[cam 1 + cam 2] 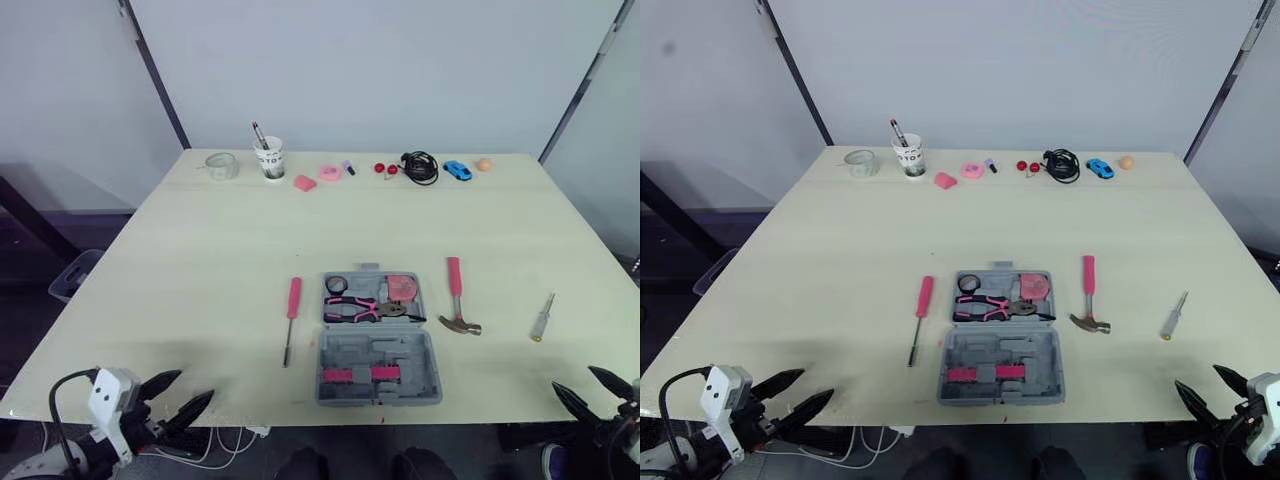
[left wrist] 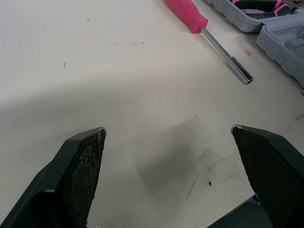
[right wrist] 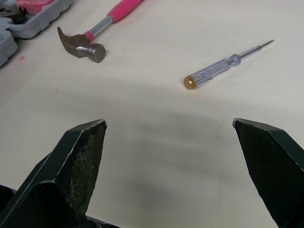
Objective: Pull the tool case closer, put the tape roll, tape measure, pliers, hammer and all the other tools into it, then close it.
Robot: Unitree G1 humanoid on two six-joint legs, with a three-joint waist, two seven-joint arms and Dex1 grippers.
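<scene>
Grippers first: we find the left gripper point(image 1: 195, 386) and the right gripper point(image 1: 573, 378) at the near edge of the table point(image 1: 200, 250), each claw spread wide and holding nothing. Between them and slightly farther in, the tool case point(image 1: 400, 350) lies open, with the pliers point(image 1: 352, 307) in its far half. At the case's 9 o'clock we note a pink-handled driver point(image 1: 291, 318). At its 3 o'clock are the hammer point(image 1: 458, 300) and, beyond it, a clear-handled screwdriver point(image 1: 542, 318), all apart from the case. A cup point(image 1: 270, 158) stands toward 12 o'clock at the far edge.

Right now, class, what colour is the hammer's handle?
Pink; the hammer shows best in the right wrist view.
</scene>
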